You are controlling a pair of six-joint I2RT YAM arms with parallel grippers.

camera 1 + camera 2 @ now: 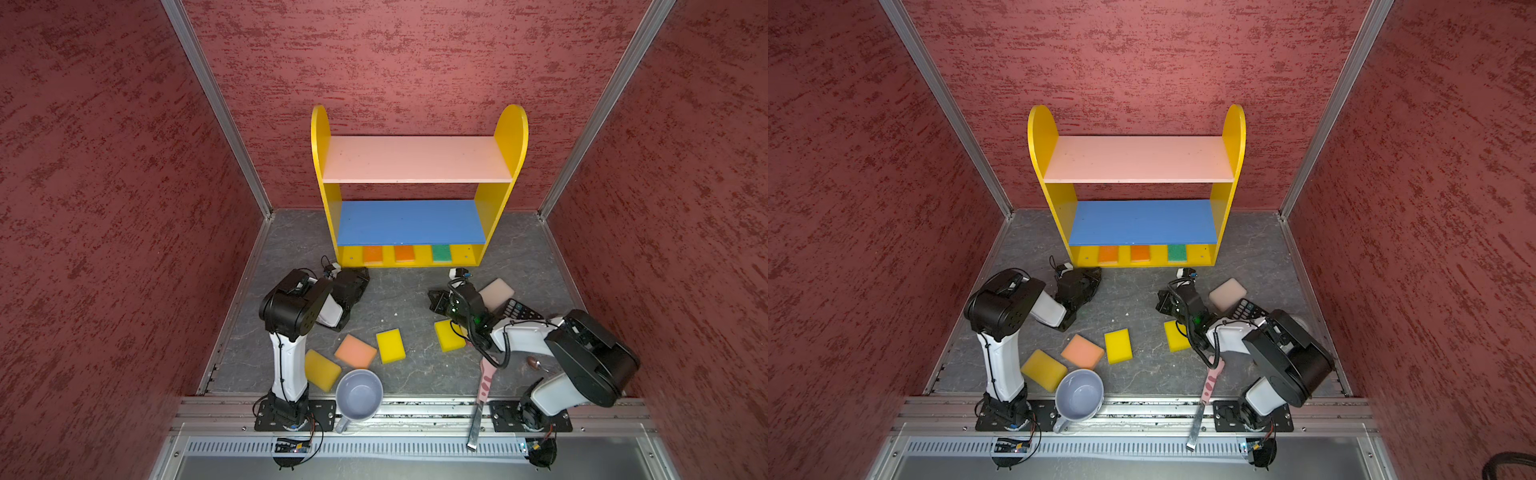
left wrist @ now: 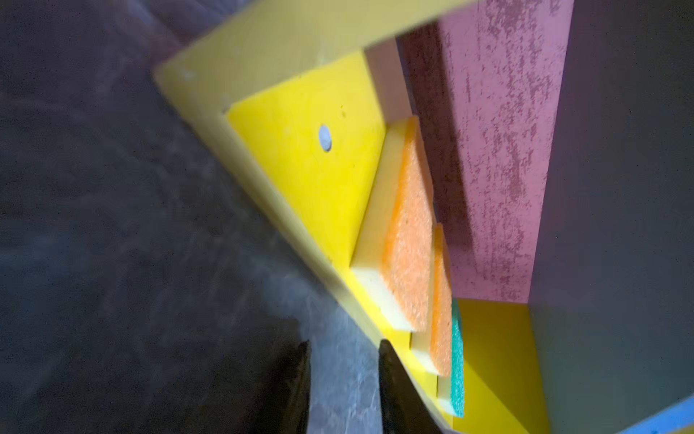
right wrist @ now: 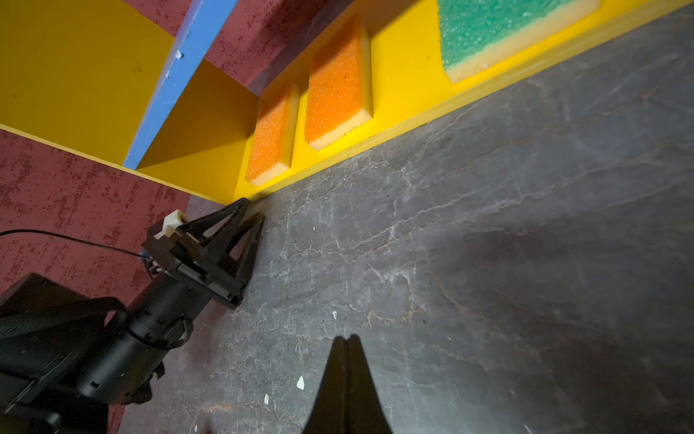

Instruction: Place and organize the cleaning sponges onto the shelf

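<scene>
- The shelf (image 1: 513, 133) stands against the back wall, with a pink board on top, a blue one in the middle and a yellow bottom board (image 1: 461, 253).
- Three sponges lie flat in a row on the bottom board, apart from each other: the left orange sponge (image 1: 372, 254), the middle orange sponge (image 1: 404, 253) and the green sponge (image 1: 441, 252).
- Five more lie on the floor in front: the corner yellow sponge (image 1: 322, 370), the peach sponge (image 1: 355, 351) just beside it, the middle yellow sponge (image 1: 390, 345), the right yellow sponge (image 1: 449, 336) partly under the right arm, and the pink sponge (image 1: 496, 293).
- The left claw (image 2: 344, 344) sits low at the shelf's left front corner, jaws narrowly apart, with only floor between them.
- The right claw (image 3: 347, 336) hangs low over the floor before the shelf, jaws pressed together, empty.
- A mug (image 1: 359, 395) sits at the front edge beside the corner yellow sponge.
- A calculator (image 1: 521, 309) lies against the pink sponge.
</scene>
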